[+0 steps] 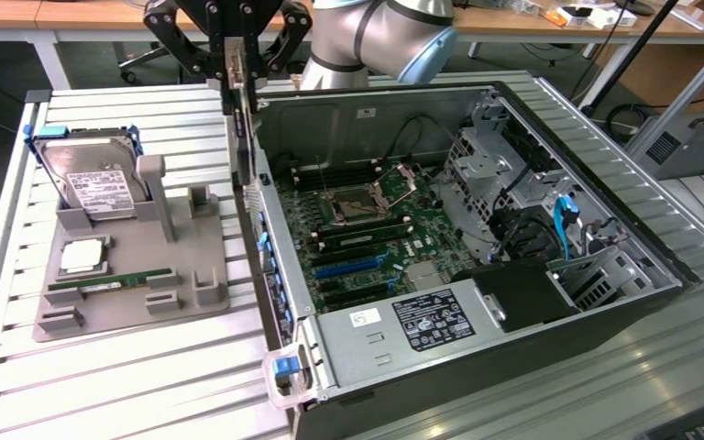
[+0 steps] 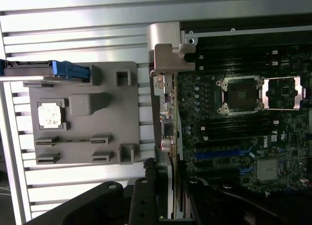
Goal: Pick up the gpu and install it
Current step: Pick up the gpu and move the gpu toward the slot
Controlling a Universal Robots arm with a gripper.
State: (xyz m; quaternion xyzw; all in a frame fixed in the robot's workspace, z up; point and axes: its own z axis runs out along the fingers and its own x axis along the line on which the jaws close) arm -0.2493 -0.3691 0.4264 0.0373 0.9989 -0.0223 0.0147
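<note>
The gpu (image 1: 245, 128) hangs upright and edge-on from my gripper (image 1: 239, 57), which is shut on its upper edge. It hovers over the left wall of the open computer case (image 1: 365, 110), between the grey fixture and the motherboard (image 1: 370, 229). In the wrist view the gpu (image 2: 168, 122) is a thin strip, its silver bracket (image 2: 165, 64) at the far end, with my gripper (image 2: 168, 196) clamped on either side of it. Blue expansion slots (image 1: 349, 266) lie on the board inside the case, and the blue slots (image 2: 214, 154) sit lower down and to the right of the card.
A grey fixture (image 1: 193, 275) on the slatted table holds a hard drive (image 1: 95, 183), a CPU (image 1: 83, 257) and a RAM stick (image 1: 114, 282). Inside the case are the power supply (image 1: 413, 325) and drive cages (image 1: 499, 174) with cables.
</note>
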